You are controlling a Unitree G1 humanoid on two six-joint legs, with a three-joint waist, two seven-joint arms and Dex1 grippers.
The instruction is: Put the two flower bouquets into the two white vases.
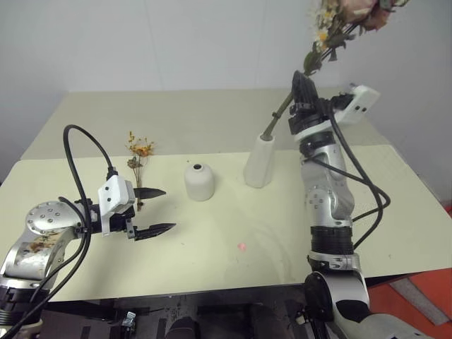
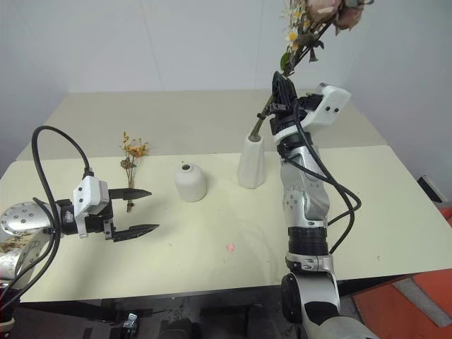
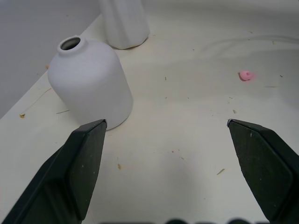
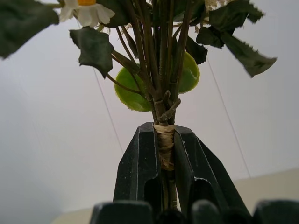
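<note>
L claw (image 1: pixel 161 210) low, fingers spread wide, level; R claw (image 1: pixel 305 83) raised, clamped shut, arm upright

Rose bouquet (image 1: pixel 332 32) tilts, stem end in the tall white vase (image 1: pixel 259 162). Squat vase (image 1: pixel 199 181) stands beside it. Orange sprig (image 1: pixel 138 159) lies flat nearby.

1. A cream table (image 1: pixel 212 261) fills the foreground, with a second table (image 1: pixel 191 116) of a greyer colour butted against its far edge.
2. A plain white wall (image 1: pixel 176 42) rises behind both.
3. Orange-red floor (image 1: pixel 424 300) shows at the lower right.
</note>
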